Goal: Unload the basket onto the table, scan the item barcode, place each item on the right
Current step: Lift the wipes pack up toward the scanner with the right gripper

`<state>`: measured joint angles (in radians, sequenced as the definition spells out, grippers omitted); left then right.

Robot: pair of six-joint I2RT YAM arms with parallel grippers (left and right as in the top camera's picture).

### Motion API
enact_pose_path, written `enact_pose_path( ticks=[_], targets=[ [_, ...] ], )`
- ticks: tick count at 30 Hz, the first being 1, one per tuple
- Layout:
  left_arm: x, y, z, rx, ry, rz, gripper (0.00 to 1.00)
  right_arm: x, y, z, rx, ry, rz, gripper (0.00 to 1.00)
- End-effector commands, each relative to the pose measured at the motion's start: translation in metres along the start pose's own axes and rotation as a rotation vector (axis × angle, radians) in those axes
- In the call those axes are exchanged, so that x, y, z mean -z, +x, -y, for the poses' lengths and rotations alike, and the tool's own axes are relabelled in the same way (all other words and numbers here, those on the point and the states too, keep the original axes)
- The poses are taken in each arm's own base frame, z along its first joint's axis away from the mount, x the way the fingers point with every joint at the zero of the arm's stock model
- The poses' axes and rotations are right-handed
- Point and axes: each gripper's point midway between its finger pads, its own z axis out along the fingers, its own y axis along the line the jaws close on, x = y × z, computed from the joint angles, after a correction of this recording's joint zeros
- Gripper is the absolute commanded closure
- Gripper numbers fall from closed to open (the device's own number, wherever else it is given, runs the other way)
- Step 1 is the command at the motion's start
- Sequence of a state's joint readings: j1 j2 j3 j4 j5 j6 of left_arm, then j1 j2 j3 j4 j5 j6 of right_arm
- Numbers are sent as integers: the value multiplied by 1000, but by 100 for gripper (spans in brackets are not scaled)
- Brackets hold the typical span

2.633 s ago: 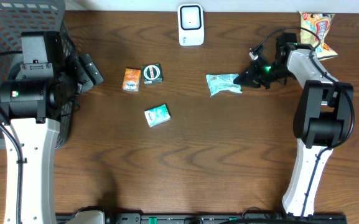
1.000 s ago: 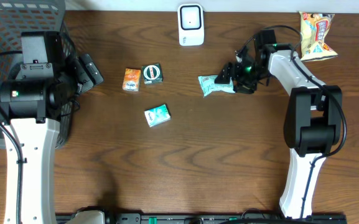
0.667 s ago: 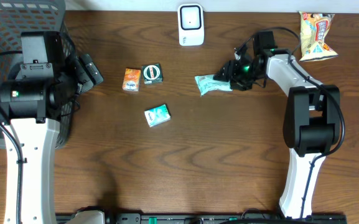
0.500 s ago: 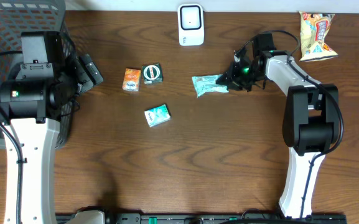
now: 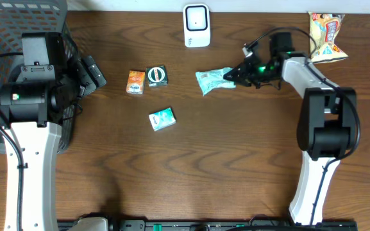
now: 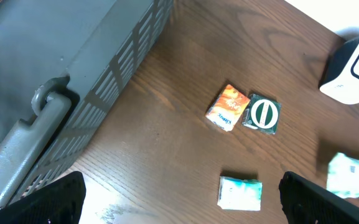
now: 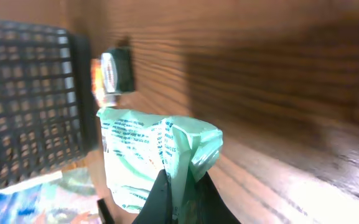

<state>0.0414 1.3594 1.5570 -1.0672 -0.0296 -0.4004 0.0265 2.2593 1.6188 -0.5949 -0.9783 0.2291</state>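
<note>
Here, a crinkled mint-green plastic pouch sits pinched between dark right fingers.

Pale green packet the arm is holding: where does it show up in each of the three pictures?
Overhead: the pale green packet sits in the upper middle, just right of centre.
Left wrist: the packet is at the far right edge, low down, partly cut off.
Right wrist: the packet fills the lower middle.
Shared landmark: the dark green box with a white circle.
</note>
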Motion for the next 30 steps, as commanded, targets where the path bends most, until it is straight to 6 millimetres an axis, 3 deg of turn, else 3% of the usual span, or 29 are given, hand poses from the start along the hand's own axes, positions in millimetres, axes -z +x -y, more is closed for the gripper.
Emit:
enact_pose_path(
  ticks=[1, 3, 14, 30],
  targets=[
    [2, -1, -2, 13, -5, 7, 2, 30, -4, -63, 217, -148, 36, 99],
    [2, -1, -2, 13, -5, 7, 2, 39, -3, -84, 327, -192, 53, 99],
    [2, -1, -2, 13, -5, 7, 2, 80, -12, -151, 625, -220, 177, 99],
    [2, -1, -2, 13, -5, 7, 2, 84, -10, -158, 635, -221, 183, 99]
  ],
)
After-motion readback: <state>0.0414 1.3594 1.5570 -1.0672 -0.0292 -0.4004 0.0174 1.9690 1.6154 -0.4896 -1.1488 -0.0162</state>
